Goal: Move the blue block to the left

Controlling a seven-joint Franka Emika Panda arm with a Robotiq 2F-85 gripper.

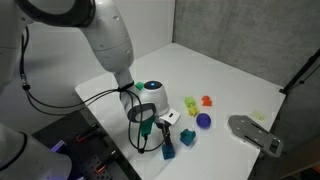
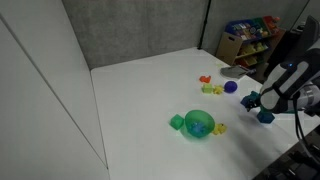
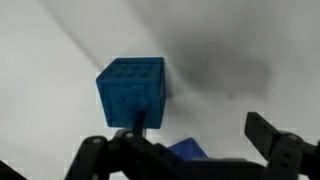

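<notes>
Hiding blue block (image 3: 131,88) lower edge: gripper (image 3: 195,135) (jaws apart).

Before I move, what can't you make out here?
- Wrist view: the picture is blurred, and the hand covers the blue block's lower edge, so contact is unclear.
- Wrist view: a second blue piece sits half hidden behind the hand; its shape is unreadable.
- In both exterior views: the blue block is too small and merges with the hand, so the gap between them is unclear.

On the white worktop (image 2: 140,100), a purple ball (image 1: 203,120) lies near an orange toy (image 1: 207,100); a green bowl (image 2: 200,123) sits apart.
</notes>
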